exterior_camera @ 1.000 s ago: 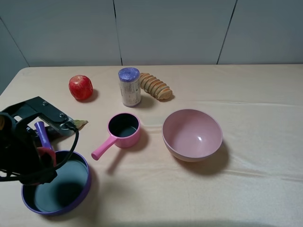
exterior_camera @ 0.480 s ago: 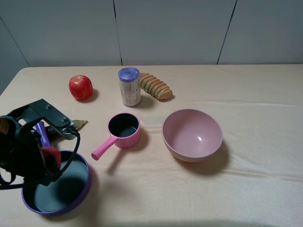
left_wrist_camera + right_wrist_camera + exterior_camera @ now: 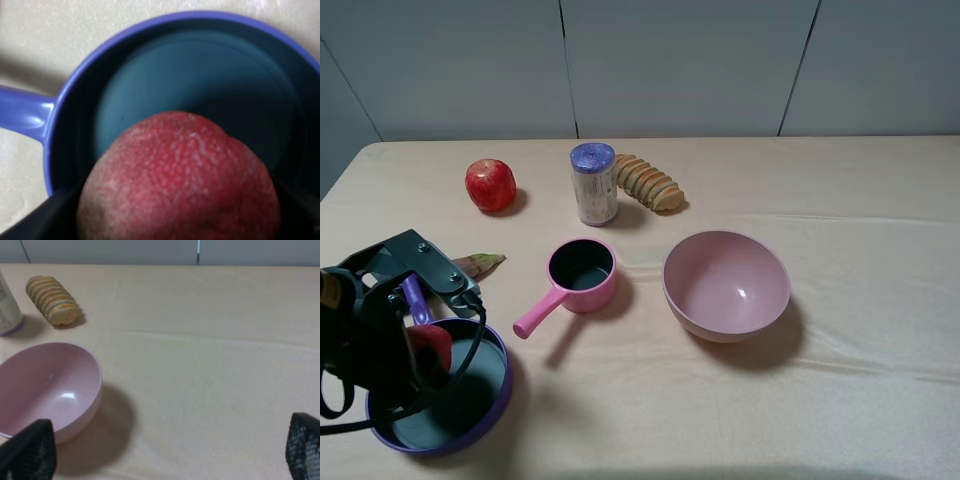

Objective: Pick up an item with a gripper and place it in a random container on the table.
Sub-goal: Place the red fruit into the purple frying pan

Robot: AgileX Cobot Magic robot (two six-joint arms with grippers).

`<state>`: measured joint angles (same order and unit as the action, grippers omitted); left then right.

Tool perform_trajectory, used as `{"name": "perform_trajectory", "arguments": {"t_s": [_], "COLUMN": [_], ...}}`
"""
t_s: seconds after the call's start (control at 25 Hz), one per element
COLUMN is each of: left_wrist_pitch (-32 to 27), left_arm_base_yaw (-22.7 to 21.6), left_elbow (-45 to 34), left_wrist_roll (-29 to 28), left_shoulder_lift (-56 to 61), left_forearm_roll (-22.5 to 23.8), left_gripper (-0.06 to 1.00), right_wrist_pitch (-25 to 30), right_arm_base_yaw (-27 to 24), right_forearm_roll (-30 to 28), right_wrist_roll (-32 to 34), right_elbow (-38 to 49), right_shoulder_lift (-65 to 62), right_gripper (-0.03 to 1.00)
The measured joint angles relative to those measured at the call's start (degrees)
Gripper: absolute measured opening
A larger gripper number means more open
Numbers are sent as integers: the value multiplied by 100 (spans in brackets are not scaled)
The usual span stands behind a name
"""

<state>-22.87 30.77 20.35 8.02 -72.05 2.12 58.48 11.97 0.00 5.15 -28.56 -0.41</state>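
My left gripper is shut on the matte pinkish-red peach and holds it just above the far left part of the purple frying pan. In the left wrist view the peach fills the lower half, over the pan's dark grey inside, with the pan's handle off to one side. The gripper's fingers show only as dark corners beside the fruit. My right gripper is open and empty, held back from the things on the table. It is out of the exterior view.
A small pink saucepan stands right of the pan and the pink bowl at the centre. A glossy red apple, a purple-lidded canister and a row of biscuits stand at the back. A tan-green item lies by the left arm.
My left gripper has moved down and toward the front with the peach, lowering it over the purple pan. The tan-green item behind the arm is now more exposed.
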Motion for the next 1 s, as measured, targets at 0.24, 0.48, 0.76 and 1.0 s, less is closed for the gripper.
{"name": "perform_trajectory", "arguments": {"t_s": [0.24, 0.48, 0.76, 1.0], "left_wrist_pitch": [86, 152, 163, 163], "left_arm_base_yaw": [0, 0, 0, 0], "left_elbow": [-52, -52, -52, -52], "left_wrist_roll": [17, 25, 25, 29], "left_shoulder_lift": [0, 0, 0, 0], "left_forearm_roll": [0, 0, 0, 0], "left_gripper": [69, 69, 69, 69], "right_wrist_pitch": [0, 0, 0, 0], "right_arm_base_yaw": [0, 0, 0, 0], "right_forearm_roll": [0, 0, 0, 0], "right_wrist_roll": [0, 0, 0, 0], "right_elbow": [0, 0, 0, 0], "right_shoulder_lift": [0, 0, 0, 0], "right_gripper": [69, 69, 69, 69]}}
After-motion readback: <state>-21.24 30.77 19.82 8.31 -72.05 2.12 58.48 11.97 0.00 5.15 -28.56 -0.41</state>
